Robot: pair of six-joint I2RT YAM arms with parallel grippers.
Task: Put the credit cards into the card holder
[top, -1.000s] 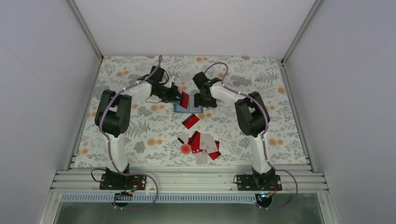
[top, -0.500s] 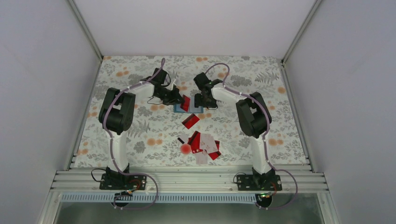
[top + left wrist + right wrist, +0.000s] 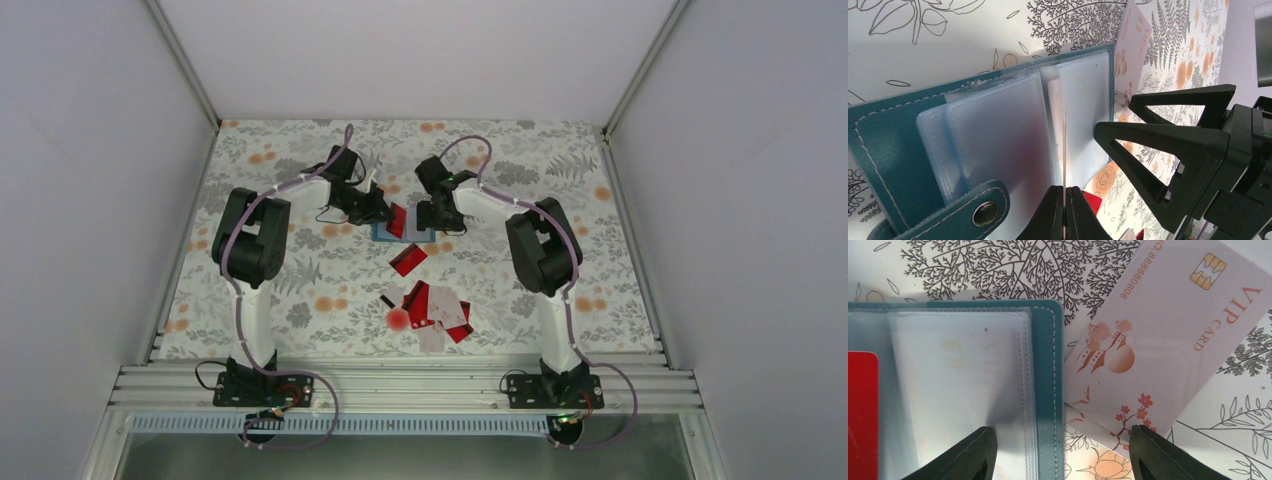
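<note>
Top view: teal card holder (image 3: pixel 385 235) open at centre of the surface (image 3: pixel 560 290), loose credit cards (image 3: pixel 437 310) heaped below. Left wrist view alone shows left jaws pinching a red card (image 3: pixel 397 219) edge-on over its sleeves; right wrist view shows right jaws spread near a VIP card (image 3: pixel 1168 340)

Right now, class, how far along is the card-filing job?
Done: holder lies open; no card clearly sleeved. In hand: left jaws shut on a red card, edge-on over the sleeves. Left: VIP card beside the holder, a lone red card, the pile.
</note>
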